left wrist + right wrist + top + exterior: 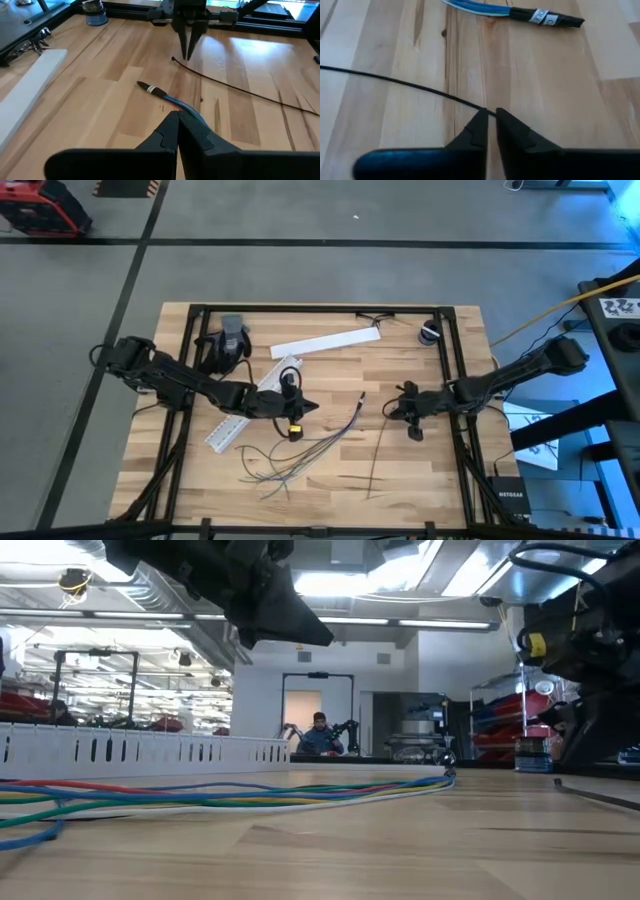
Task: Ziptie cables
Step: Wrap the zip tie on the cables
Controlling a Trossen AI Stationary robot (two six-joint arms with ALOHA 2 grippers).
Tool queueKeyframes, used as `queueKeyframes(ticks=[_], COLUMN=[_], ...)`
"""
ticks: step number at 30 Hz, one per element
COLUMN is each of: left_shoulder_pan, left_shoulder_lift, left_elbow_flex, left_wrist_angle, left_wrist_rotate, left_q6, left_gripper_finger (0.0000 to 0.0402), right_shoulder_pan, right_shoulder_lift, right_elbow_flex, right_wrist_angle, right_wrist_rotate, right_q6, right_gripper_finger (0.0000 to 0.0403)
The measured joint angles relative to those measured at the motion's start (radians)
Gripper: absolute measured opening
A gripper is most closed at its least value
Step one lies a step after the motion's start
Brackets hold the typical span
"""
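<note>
**Reaching for the tie: cables bundled at one end, tie not yet wrapped**

Looking down on a wooden table (420, 470), two dark robot arms reach in from the left and right sides toward the middle. The cables (318, 442), a bunch of thin coloured and dark wires, lie between them, slightly toward the near edge. At the left they fan out loosely; at the right they come together into one taped dark tip (547, 18).

A thin black strand (378, 452), most likely the zip tie, lies apart from the bundle on its right, running from the right tool toward the near edge. It is not around the cables, so the tying itself appears not to have begun.

The right tool (490, 118) is low over the table with its tips at the far end of the black strand. Its fingers are nearly together with a narrow gap showing, and the strand passes at that gap; whether it is truly pinched cannot be told.

The left tool (177, 120) is closed and empty, hanging high above the cables near their gathered part, pointing toward the right arm.

A long white slotted channel (250, 408) lies beneath the left arm, unused.
</note>
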Motion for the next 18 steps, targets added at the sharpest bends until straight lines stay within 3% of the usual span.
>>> queueKeyframes(ticks=[5,9,13,18], left_shoulder_pan=[0.000,0.000,0.000,-0.003], left_shoulder_lift=[0.000,0.000,0.000,0.000], left_elbow_flex=[0.000,0.000,0.000,0.000], left_wrist_angle=[-0.002,-0.017,-0.043,-0.049], left_wrist_rotate=[0.000,0.000,0.000,0.000], left_q6=[0.008,0.007,0.000,-0.013], left_gripper_finger=[0.0000,0.0000,0.0000,0.0000], right_shoulder_pan=[-0.001,-0.001,0.000,-0.001], right_shoulder_lift=[0.113,0.185,0.248,0.317], right_elbow_flex=[0.000,0.003,0.005,0.022], right_wrist_angle=[0.113,0.141,0.198,0.265], right_wrist_rotate=[-0.026,-0.028,-0.026,-0.048], right_q6=[-0.061,-0.069,-0.076,-0.099], right_gripper_finger=[0.0097,0.0118,0.0109,0.0056])
